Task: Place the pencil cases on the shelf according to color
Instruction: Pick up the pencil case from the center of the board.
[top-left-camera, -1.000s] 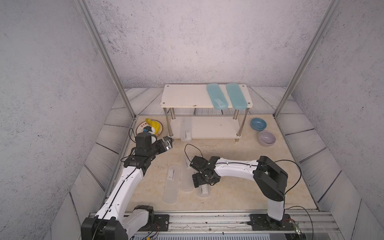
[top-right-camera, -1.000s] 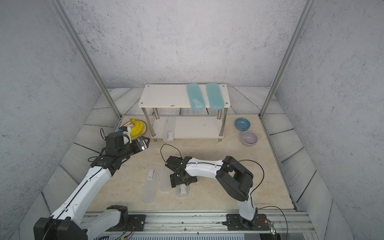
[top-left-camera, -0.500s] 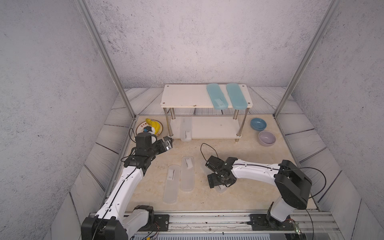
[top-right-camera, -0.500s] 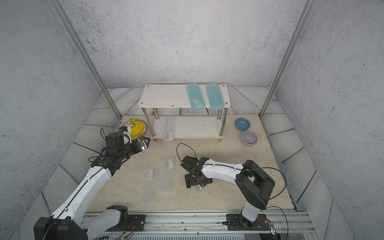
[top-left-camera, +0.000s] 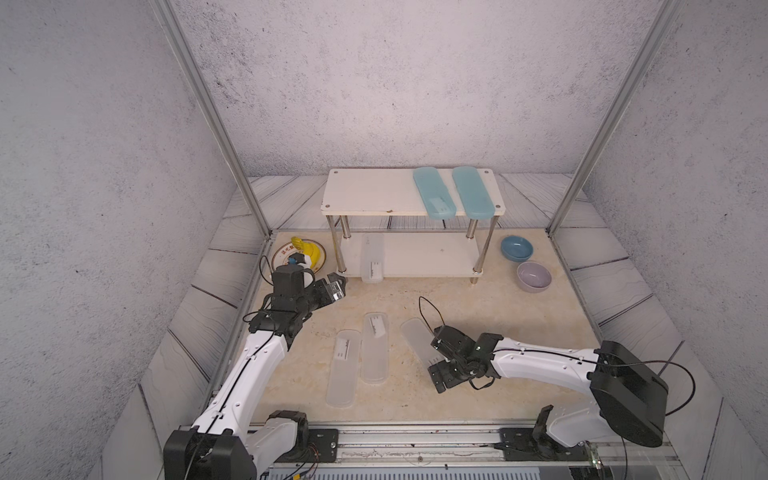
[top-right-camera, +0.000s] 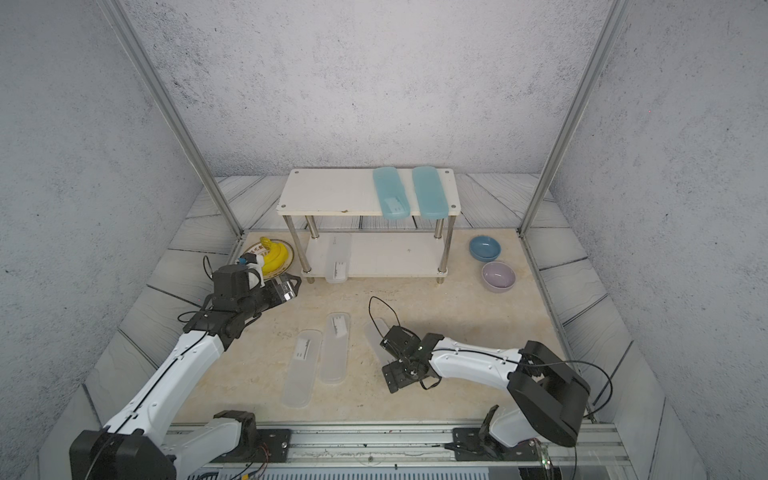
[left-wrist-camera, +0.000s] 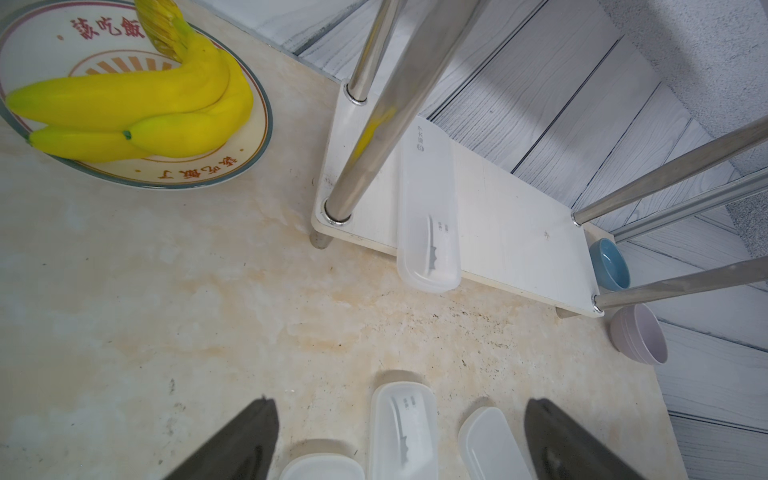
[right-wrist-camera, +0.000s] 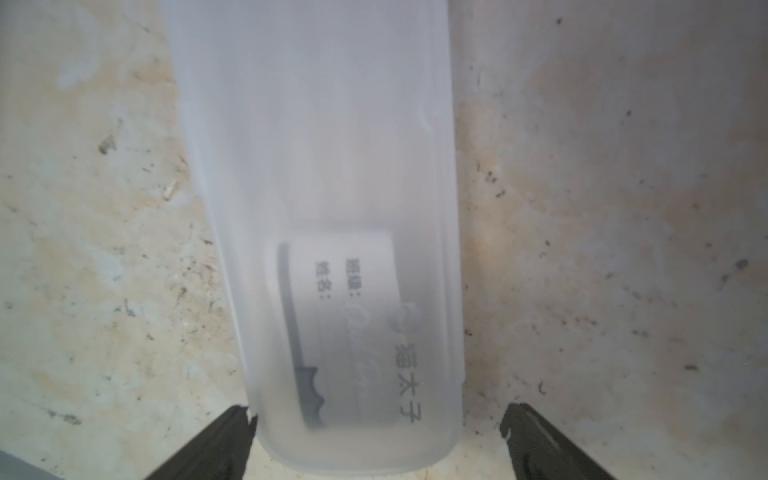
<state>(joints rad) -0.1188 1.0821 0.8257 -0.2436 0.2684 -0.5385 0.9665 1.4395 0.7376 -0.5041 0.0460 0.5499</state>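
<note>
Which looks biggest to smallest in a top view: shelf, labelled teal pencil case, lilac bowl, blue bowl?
1. shelf
2. labelled teal pencil case
3. lilac bowl, blue bowl: alike; lilac sits nearer the camera.

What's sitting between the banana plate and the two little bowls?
The shelf stands there, with one frosted white pencil case on its bottom board. Both top views show it.

Frosted plastic pencil case (right-wrist-camera: 332, 208), glossy chrome shelf legs (left-wrist-camera: 374, 104), perhaps stone tabletop (left-wrist-camera: 166, 291)
</note>
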